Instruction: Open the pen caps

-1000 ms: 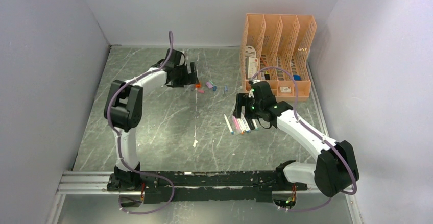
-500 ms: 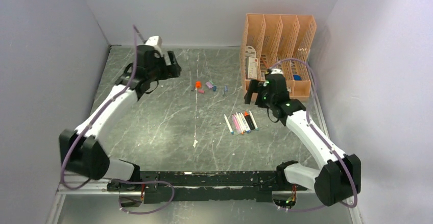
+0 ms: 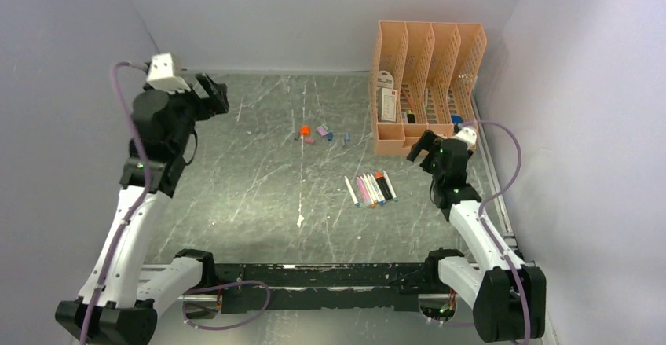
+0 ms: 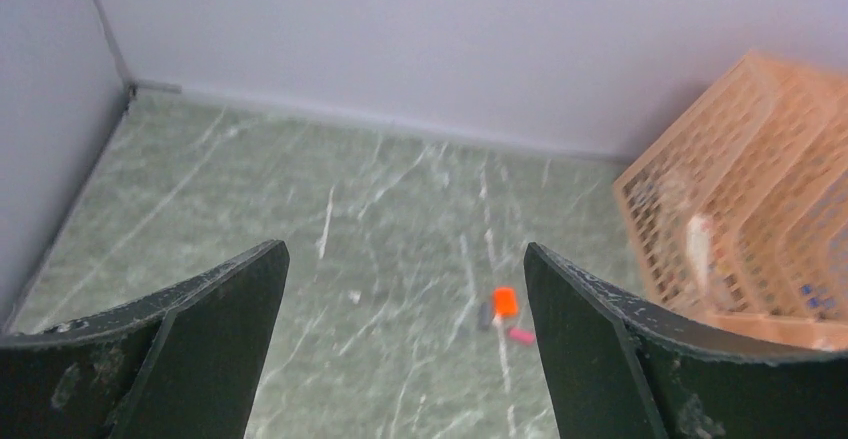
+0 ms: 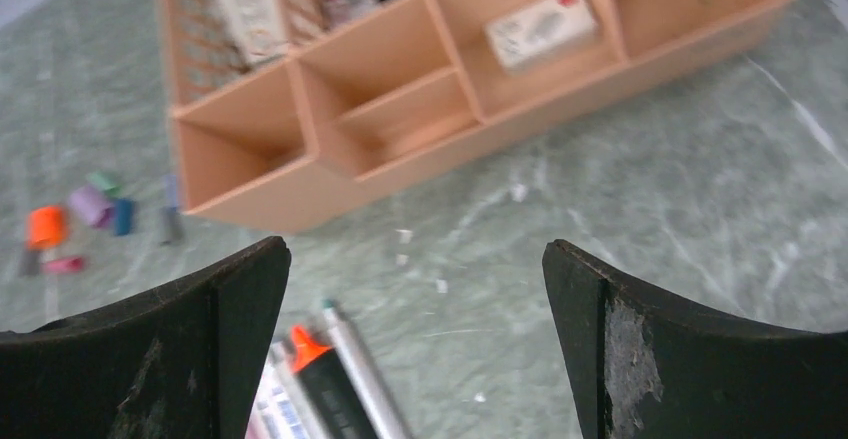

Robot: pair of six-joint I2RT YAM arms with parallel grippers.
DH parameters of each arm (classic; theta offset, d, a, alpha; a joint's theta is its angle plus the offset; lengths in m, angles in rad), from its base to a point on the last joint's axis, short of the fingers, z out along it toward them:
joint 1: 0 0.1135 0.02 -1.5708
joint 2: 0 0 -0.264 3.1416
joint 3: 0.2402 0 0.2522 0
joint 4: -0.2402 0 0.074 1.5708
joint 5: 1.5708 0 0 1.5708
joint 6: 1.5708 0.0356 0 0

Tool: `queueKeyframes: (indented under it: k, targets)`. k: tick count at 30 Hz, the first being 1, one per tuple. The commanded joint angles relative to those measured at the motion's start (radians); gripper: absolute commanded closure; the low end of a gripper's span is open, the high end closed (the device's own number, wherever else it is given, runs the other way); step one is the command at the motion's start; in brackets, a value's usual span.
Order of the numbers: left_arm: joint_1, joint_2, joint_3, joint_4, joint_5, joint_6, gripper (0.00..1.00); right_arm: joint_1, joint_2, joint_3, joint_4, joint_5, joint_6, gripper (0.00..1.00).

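Observation:
Several pen caps (image 3: pixel 318 133) lie loose in the middle back of the table: orange, lilac, pink, blue and grey. The orange cap (image 4: pixel 505 301) shows between my left fingers, far below. The caps (image 5: pixel 80 221) also show at the left of the right wrist view. The pens (image 3: pixel 370 189) lie side by side right of centre, uncapped; the black one with an orange tip (image 5: pixel 325 384) shows in the right wrist view. My left gripper (image 3: pixel 214 93) is raised at the back left, open and empty. My right gripper (image 3: pixel 419 144) is open and empty, raised just right of the pens.
A peach mesh file organiser (image 3: pixel 424 78) stands at the back right, holding cards and small items; its front trays (image 5: pixel 420 109) fill the top of the right wrist view. Grey walls enclose the table on three sides.
Both arms have pulled back and risen: the left gripper moved from the caps to the back left, the right gripper moved from the pens rightward toward the organiser's front.

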Motion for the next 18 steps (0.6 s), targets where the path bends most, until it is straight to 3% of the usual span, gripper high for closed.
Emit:
queueKeyframes:
  k: [1, 9, 14, 18]
  targets:
    - [0.002, -0.014, -0.248, 0.204, -0.039, 0.094, 0.01, -0.026, -0.029, -0.137, 0.274, 0.206, -0.031, 0.0]
    - [0.008, 0.041, -0.559, 0.481, -0.199, 0.097, 0.01, -0.032, 0.13, -0.283, 0.591, 0.308, -0.115, 0.0]
    - [0.01, 0.045, -0.792, 0.83, -0.18, 0.185, 0.01, -0.033, 0.261, -0.331, 0.803, 0.336, -0.191, 0.0]
    - [0.011, 0.131, -0.829, 0.89, -0.217, 0.21, 0.01, -0.037, 0.376, -0.318, 0.906, 0.343, -0.197, 0.0]
